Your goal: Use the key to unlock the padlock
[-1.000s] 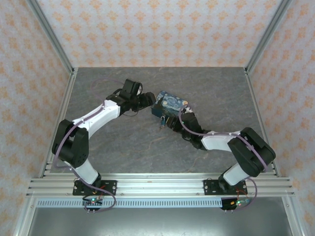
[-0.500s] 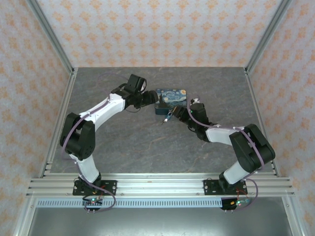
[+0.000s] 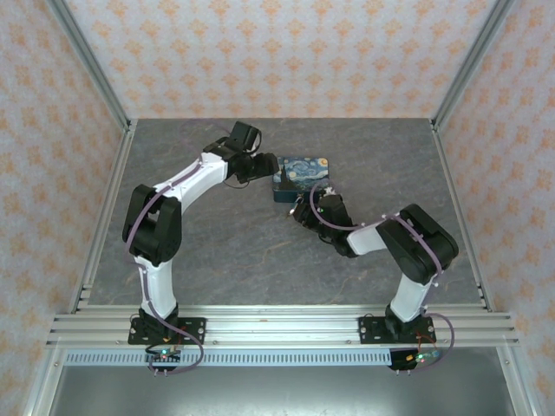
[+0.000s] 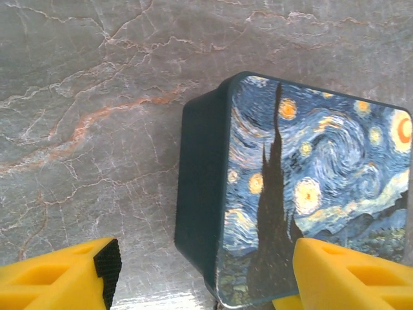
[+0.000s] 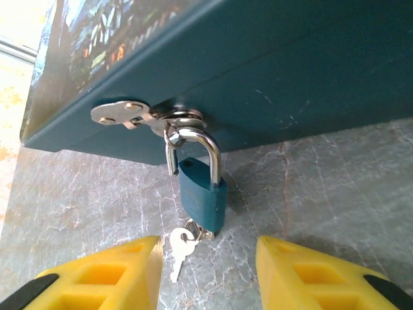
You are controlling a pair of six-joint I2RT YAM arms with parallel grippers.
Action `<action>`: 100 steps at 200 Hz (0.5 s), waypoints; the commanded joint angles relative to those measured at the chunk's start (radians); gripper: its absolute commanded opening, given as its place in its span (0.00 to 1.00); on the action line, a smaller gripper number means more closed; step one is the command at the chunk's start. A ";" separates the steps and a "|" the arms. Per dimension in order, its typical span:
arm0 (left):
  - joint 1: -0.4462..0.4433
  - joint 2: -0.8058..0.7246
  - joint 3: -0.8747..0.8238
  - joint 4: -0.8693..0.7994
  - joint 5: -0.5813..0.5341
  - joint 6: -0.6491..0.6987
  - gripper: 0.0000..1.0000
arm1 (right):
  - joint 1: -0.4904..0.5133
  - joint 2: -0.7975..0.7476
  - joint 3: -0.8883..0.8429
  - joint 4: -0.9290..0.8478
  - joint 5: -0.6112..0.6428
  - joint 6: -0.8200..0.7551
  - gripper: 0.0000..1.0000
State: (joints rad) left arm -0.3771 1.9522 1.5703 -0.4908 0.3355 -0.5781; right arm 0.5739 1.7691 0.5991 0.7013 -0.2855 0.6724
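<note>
Both pairs of jaws gape; teal, steel-looped padlock [image 5: 202, 197] hangs off box [image 5: 290, 64] — pale key [image 5: 179, 248] beneath.

Robotics lab test cell — a left arm [image 3: 186, 184] and a right arm [image 3: 416, 247] stand bolted to an aluminium rail [image 3: 277, 328] at the near edge of a grey marble-look desk [image 3: 225, 260], boxed in by metal frame posts [image 3: 91, 65] and orange-patterned wall panels [image 3: 277, 52] — wired circuit boards [image 3: 163, 354] sit below the rail.
</note>
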 commanded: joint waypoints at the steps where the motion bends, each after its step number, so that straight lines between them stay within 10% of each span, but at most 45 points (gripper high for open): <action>1: 0.009 0.012 0.032 -0.011 0.007 -0.006 0.71 | 0.014 0.046 0.026 0.036 0.040 -0.002 0.42; 100: 0.025 0.049 0.068 0.004 0.031 -0.028 0.71 | 0.022 0.116 0.057 0.050 0.029 -0.016 0.37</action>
State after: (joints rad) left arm -0.3595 1.9846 1.5990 -0.4892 0.3588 -0.5980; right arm 0.5842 1.8393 0.6415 0.7673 -0.2588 0.6697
